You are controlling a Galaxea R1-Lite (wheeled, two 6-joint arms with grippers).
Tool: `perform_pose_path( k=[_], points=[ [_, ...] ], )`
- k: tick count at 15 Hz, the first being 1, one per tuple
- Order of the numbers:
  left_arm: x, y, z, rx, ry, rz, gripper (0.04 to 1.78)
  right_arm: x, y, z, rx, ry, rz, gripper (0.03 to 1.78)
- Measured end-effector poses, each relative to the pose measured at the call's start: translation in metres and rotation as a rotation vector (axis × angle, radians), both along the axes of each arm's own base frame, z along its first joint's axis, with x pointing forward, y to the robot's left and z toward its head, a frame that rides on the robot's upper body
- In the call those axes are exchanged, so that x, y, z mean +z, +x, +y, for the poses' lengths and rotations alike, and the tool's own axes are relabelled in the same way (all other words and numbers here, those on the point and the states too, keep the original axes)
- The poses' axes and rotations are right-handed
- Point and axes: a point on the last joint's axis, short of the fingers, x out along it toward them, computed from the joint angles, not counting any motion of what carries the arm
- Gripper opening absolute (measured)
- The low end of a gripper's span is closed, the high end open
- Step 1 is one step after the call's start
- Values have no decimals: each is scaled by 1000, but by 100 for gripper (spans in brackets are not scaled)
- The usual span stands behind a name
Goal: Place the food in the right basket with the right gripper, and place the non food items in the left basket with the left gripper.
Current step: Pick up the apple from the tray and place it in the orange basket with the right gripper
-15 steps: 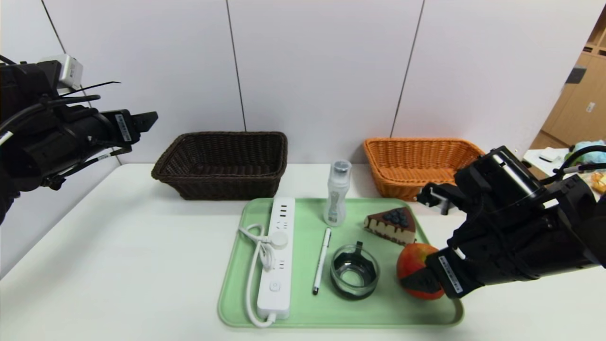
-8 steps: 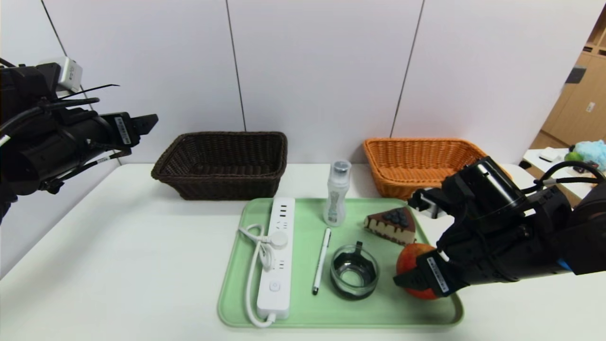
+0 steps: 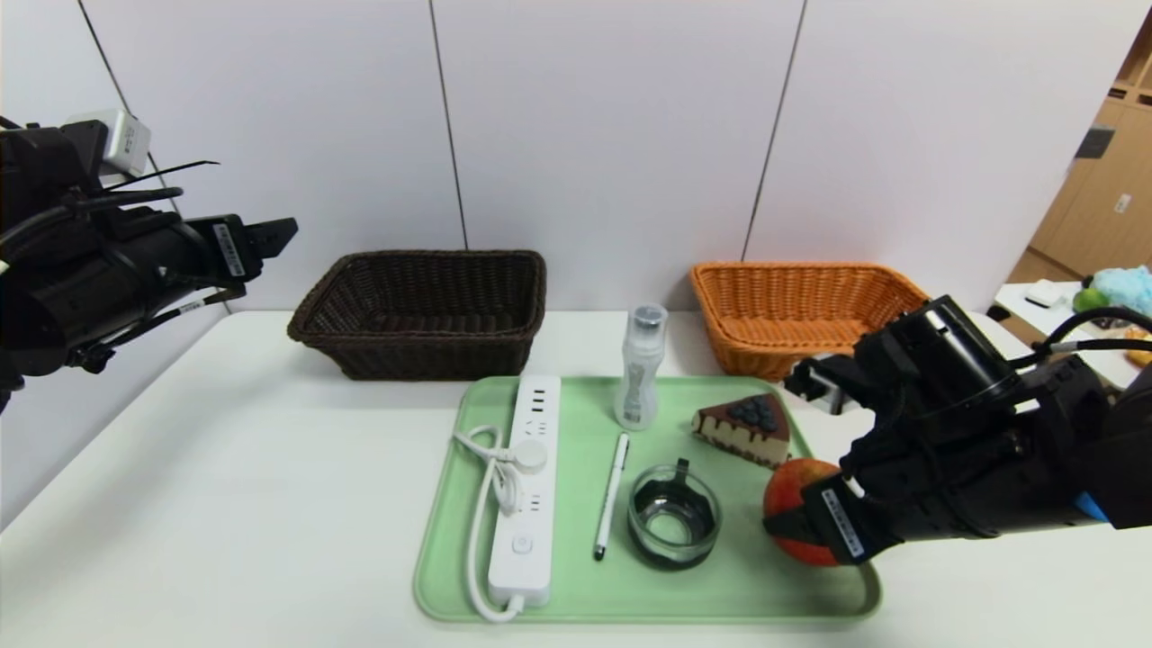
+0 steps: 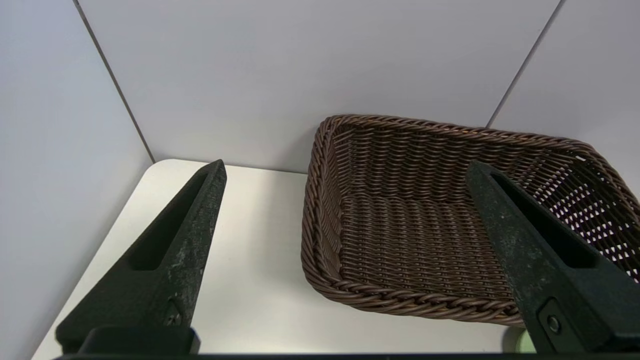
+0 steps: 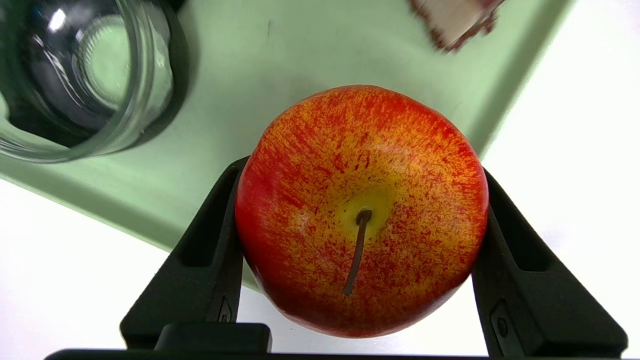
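A red-yellow apple sits at the right front corner of the green tray. My right gripper is shut on it; in the right wrist view both fingers press the sides of the apple, stem facing the camera, with my right gripper over the tray's edge. A chocolate cake slice lies behind the apple. My left gripper is open and empty, raised left of the dark brown basket; my left gripper frames that basket in the left wrist view.
The orange basket stands at the back right behind the tray. On the tray lie a white power strip, a white pen, a clear bottle and a glass cup, the glass close beside the apple.
My right gripper has closed on the apple and shifted it slightly right. The left arm has barely moved.
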Motion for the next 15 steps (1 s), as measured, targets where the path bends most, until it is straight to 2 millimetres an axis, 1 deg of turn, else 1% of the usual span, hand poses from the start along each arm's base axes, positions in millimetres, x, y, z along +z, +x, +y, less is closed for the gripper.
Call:
perform_pose_path(
  k=[1,3,5,7,8,9,10,12,14,15],
  points=[
    [-1,0,0,0,-4,2,169,10,1,0,7,13,-42,121],
    [-2,0,0,-1,-12,7,169,35,3,1,20,73,-166,121],
    [-5,-1,-4,-14,-11,14,169,60,10,3,15,178,-343,121],
    [-5,-2,-4,-15,-13,16,169,91,27,0,-16,288,-579,121],
    [-5,-2,-4,-15,-13,13,169,104,37,-6,-44,319,-682,121],
    [-6,-3,-4,-15,-13,15,169,113,50,-13,-79,332,-765,121],
    [-6,-3,-5,-17,-14,16,169,119,62,-22,-119,334,-826,121],
    [-7,-2,-4,-14,-16,19,169,125,91,-45,-221,290,-920,121],
    [-9,-1,-4,-13,-16,25,169,118,118,-71,-326,200,-936,121],
    [-10,0,-4,-14,-15,28,169,111,129,-83,-365,162,-917,121]
  ],
)
